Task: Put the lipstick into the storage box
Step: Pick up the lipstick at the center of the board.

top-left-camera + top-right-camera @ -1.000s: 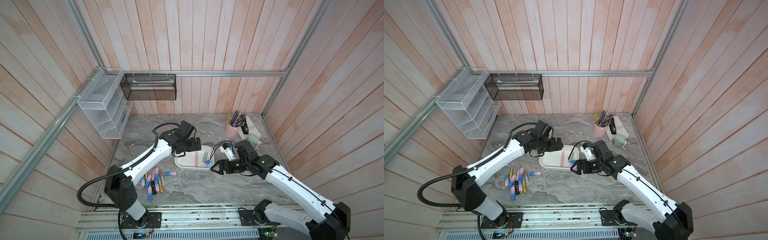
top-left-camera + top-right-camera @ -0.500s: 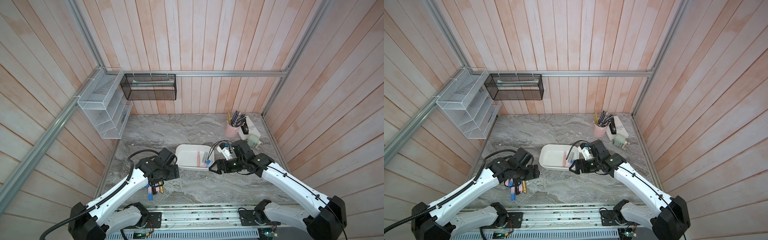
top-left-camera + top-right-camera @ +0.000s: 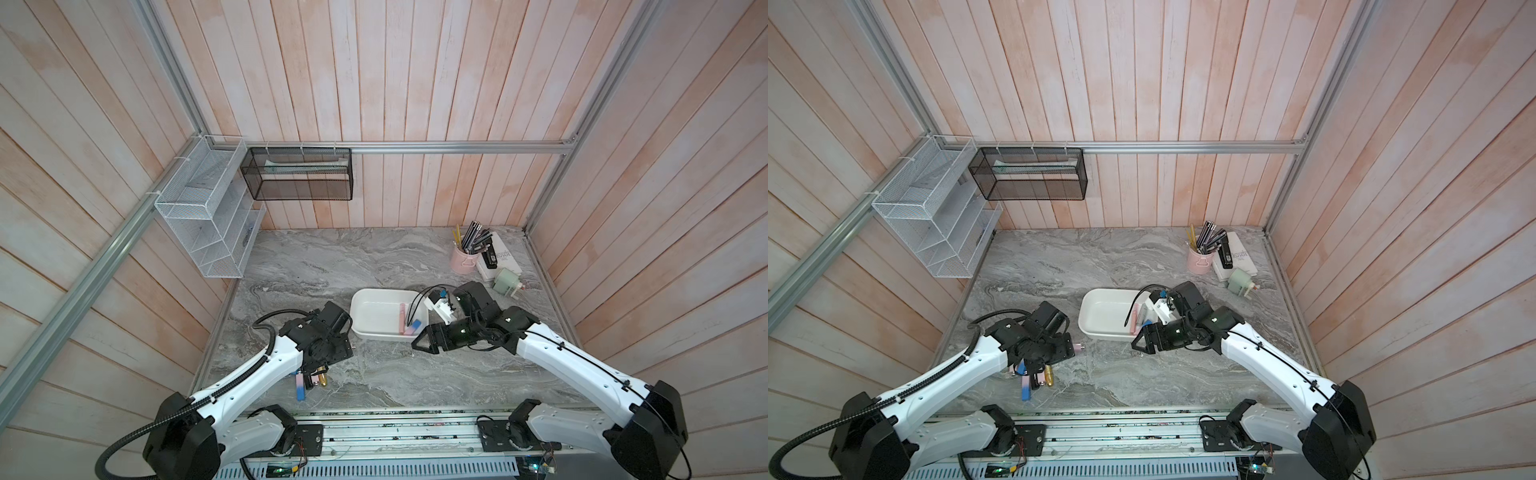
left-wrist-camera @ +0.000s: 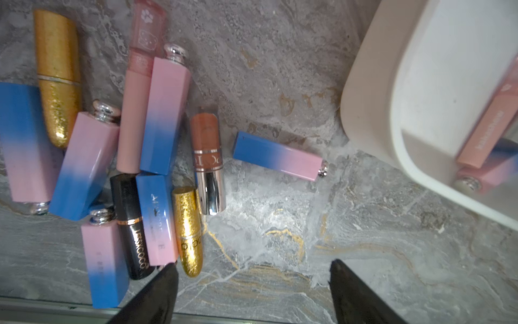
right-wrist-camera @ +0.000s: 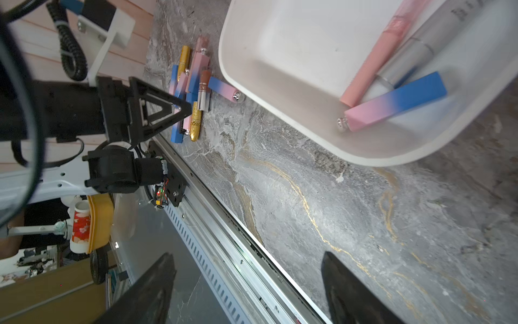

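Note:
The storage box [image 3: 374, 309] [image 3: 1100, 309] is a white tub mid-table; three lipsticks lie at its right end, among them a pink-blue one [image 5: 395, 102] and a pink tube [image 5: 372, 70]. Several more lipsticks [image 4: 157, 117] [image 3: 300, 384] are heaped at the front left. One pink-blue lipstick [image 4: 277, 160] lies alone between heap and box. My left gripper [image 4: 252, 265] [image 3: 311, 376] hangs open over the heap's edge, bare marble between its fingers, one fingertip beside a gold lipstick [image 4: 190, 232]. My right gripper [image 5: 246, 254] [image 3: 422, 345] is open and empty by the box's near right corner.
A pink pencil cup [image 3: 463, 259], a white book with a stapler [image 3: 496, 257] and a green bottle [image 3: 508, 280] stand at the back right. A white wire rack [image 3: 208, 224] and a black mesh basket [image 3: 297, 174] hang on the walls. The metal rail [image 3: 374, 432] borders the front edge.
My left arm has drawn back from over the storage box to the lipstick heap at the front left. The right gripper has shifted slightly beside the box.

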### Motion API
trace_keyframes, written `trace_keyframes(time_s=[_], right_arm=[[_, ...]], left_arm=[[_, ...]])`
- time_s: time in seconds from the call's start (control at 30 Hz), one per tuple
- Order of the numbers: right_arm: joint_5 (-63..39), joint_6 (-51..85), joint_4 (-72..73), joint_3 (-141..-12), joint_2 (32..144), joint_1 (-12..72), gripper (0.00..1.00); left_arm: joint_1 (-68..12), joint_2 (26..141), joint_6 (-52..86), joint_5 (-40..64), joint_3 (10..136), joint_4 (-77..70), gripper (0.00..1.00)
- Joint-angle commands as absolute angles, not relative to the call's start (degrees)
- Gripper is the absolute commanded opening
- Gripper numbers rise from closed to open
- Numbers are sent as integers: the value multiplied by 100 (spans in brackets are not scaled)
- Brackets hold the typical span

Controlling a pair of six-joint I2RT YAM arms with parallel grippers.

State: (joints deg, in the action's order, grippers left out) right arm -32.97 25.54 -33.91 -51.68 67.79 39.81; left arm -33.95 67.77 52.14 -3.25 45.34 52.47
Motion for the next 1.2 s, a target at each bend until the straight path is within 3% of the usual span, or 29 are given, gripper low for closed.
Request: trace_keyframes(time_s=[0.0, 0.3, 0.5, 0.73, 1.17], right_arm=[[-3566, 2385, -3193, -5369, 6904, 4174, 90], [-3519, 2363, -3089, -5482, 7055, 4315, 96], [-3476, 2307, -3151, -5509, 7130, 4314, 96], [-3393, 2313, -3144, -5522, 7185, 4315, 96], [-3292, 2459, -3080, -5441, 7156, 4311, 96]], left_arm=[[-3229, 7022, 5108, -255, 4566, 4837, 86], [-2863, 7267, 4854, -212, 4537, 4760, 83], [-2635, 7373, 4655, -175, 4423, 4663, 69], [-2437, 7523, 4461, -124, 4270, 4542, 60], [-2198, 7873, 4178, -35, 4157, 4260, 56]])
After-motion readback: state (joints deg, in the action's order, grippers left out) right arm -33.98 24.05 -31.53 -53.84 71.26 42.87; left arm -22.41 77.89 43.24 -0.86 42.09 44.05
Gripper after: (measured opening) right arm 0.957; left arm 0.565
